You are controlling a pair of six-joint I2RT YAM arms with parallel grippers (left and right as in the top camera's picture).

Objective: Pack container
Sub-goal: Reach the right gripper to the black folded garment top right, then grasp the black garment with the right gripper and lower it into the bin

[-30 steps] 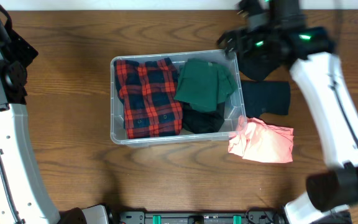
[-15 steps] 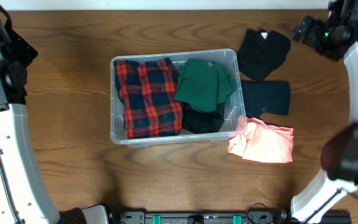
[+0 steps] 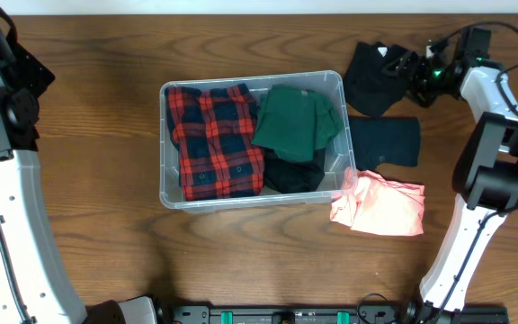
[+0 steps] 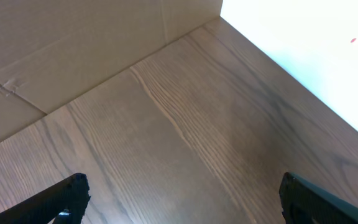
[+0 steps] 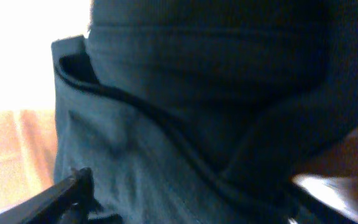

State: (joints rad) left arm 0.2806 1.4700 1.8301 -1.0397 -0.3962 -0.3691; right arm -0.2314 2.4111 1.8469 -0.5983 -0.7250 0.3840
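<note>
My right gripper (image 5: 185, 198), jaws apart, sits close over the crumpled black fabric garment (image 3: 376, 76) just right of the far corner of the large clear plastic rectangular container (image 3: 163, 144). My left gripper (image 4: 185, 194), jaws also apart, hangs over the brown wooden table (image 4: 166, 143).

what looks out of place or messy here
The pink garment lies crumpled outside the container, one corner against its lower-right corner. A black garment and a navy garment also lie outside it.
</note>
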